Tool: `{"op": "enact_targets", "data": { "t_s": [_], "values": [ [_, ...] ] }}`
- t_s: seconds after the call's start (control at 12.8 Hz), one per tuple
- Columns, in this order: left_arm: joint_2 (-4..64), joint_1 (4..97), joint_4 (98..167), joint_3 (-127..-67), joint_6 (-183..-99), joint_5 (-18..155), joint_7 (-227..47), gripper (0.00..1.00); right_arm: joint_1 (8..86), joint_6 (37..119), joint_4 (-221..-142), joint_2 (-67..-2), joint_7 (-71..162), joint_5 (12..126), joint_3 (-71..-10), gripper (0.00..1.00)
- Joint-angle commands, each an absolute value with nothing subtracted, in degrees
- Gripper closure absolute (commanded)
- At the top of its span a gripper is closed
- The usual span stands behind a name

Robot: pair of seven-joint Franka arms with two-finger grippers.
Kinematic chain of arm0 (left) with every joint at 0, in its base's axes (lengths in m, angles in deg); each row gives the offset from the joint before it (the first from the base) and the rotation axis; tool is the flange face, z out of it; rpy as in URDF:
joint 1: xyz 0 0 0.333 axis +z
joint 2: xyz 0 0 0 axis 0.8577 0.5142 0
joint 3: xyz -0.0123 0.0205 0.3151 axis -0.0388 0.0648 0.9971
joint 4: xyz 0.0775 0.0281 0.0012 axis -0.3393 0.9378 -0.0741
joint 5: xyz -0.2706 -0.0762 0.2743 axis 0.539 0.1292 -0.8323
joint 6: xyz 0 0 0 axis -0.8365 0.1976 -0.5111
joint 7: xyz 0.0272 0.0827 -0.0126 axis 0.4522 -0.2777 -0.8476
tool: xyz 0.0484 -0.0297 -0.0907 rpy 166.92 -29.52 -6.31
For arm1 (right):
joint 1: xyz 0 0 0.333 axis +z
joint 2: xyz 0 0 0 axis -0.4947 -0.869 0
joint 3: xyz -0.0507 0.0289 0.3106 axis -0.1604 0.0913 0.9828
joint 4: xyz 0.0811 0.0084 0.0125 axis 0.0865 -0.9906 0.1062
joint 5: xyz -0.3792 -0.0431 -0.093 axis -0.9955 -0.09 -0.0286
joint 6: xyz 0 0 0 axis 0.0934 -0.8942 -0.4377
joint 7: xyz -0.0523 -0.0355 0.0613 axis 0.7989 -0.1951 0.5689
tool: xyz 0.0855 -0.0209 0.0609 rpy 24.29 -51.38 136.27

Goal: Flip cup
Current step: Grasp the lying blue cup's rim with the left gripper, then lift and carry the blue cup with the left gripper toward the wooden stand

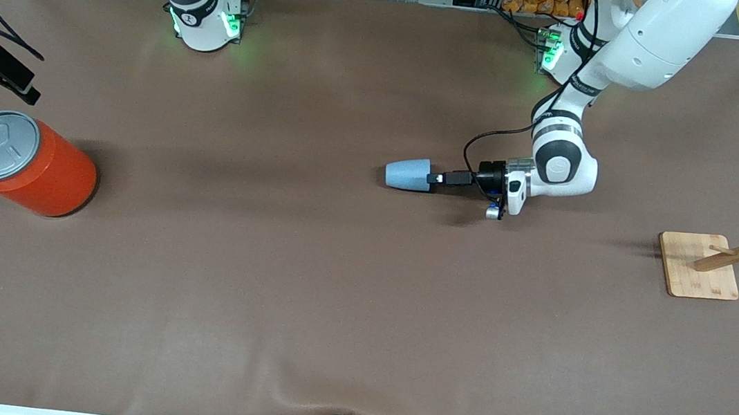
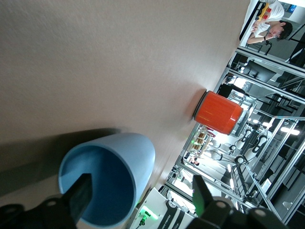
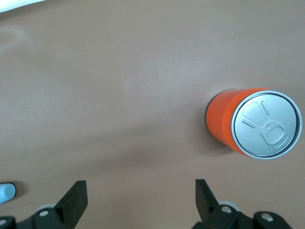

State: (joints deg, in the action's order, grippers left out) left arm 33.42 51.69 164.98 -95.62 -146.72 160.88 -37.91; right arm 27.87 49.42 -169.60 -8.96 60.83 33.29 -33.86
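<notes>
The cup [image 1: 408, 173] lies sideways mid-table; the left gripper [image 1: 437, 178] appears to straddle its rim, jaws spread. Uprighting remains. The right gripper [image 3: 138, 200] waits, fingers apart.

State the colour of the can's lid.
Grey, metallic, with a pull tab, on the orange can; the lid shows best in the right wrist view.

The cup [image 1: 408, 173] lies on the table [image 1: 303, 297], mid-table.

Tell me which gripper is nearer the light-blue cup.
Left. The left gripper is at the cup, one finger inside its open mouth. The right gripper hangs open toward the right arm's end, above the table near the orange can.
</notes>
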Motion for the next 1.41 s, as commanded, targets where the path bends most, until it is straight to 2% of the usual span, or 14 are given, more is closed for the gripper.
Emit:
{"op": "enact_targets", "data": {
  "t_s": [0.0,0.23,0.39,0.47,0.55,0.63,0.7,1.02,1.33],
  "values": [
    [33.77,50.10,164.08,-95.85,-148.22,163.42,-36.74,0.16,27.63,48.26,-168.34,-9.58,60.11,33.47,-34.31,0.00],
    [34.48,48.43,163.38,-95.76,-148.74,165.61,-36.74,0.29,27.45,48.26,-168.43,-9.67,58.79,33.47,-34.49,0.00],
    [34.65,47.64,163.29,-95.76,-149.97,166.23,-36.74,0.43,27.37,48.26,-168.43,-9.67,58.79,33.47,-34.49,0.00],
    [34.91,47.11,163.11,-95.76,-149.97,166.50,-36.74,0.55,27.37,48.26,-168.43,-9.67,58.09,33.47,-34.49,0.00],
    [35.00,47.10,163.02,-95.76,-150.32,166.50,-36.65,0.72,27.37,48.26,-168.43,-9.67,55.65,33.47,-34.58,0.00],
    [35.01,47.10,162.94,-95.76,-150.33,166.50,-36.65,0.97,27.37,48.35,-168.43,-9.67,53.45,33.47,-34.58,0.00],
    [34.92,47.19,162.85,-95.59,-150.41,166.50,-36.39,1.00,27.28,48.26,-168.43,-9.67,53.08,33.47,-34.58,0.00],
    [32.64,47.28,159.26,-95.59,-157.16,165.71,-40.93,1.00,27.37,48.26,-168.43,-9.67,52.99,33.47,-34.58,0.00],
    [29.40,48.51,155.90,-95.15,-159.81,162.46,-48.84,1.00,26.66,47.91,-168.43,-9.67,52.99,33.47,-34.58,0.00]
  ]
}}
